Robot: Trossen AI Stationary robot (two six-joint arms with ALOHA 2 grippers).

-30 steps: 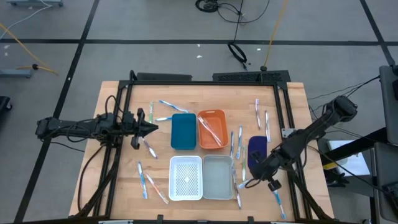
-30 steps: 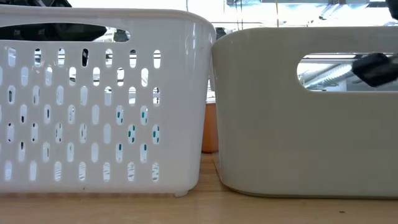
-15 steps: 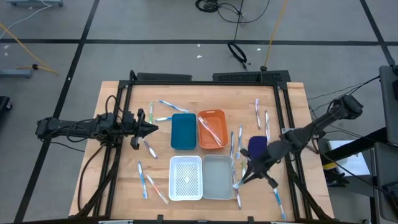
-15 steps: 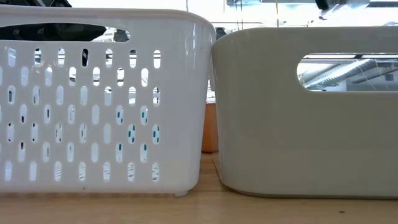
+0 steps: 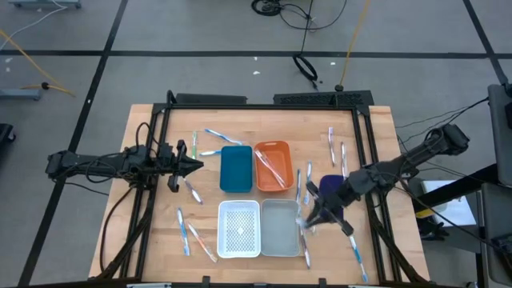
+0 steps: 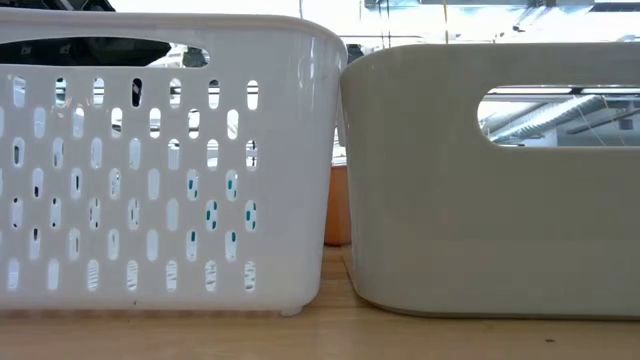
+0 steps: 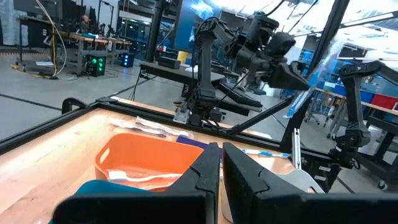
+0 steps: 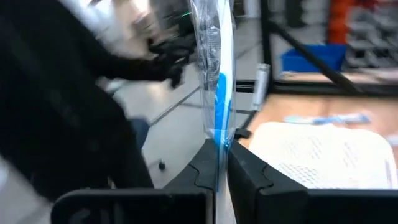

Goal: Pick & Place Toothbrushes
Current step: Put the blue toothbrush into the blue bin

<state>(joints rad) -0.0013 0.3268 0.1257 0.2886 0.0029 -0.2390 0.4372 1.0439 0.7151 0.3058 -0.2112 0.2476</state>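
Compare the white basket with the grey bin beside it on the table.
The white basket has walls pierced with rows of slots; the grey bin has solid walls.
The white basket is bright white; the grey bin is a dull pale grey.
Both are rectangular, side by side, with a handle cut-out near the rim.

You get even, bright overhead light with soft shadows on the table (image 5: pixel 160 232); the low view is backlit behind the baskets (image 6: pixel 160 150), and your right wrist view is smeared by motion blur

high: angled down, whole table (image 5: pixel 144 240) | low: tabletop level, close behind white basket (image 6: pixel 160 160), shared with high
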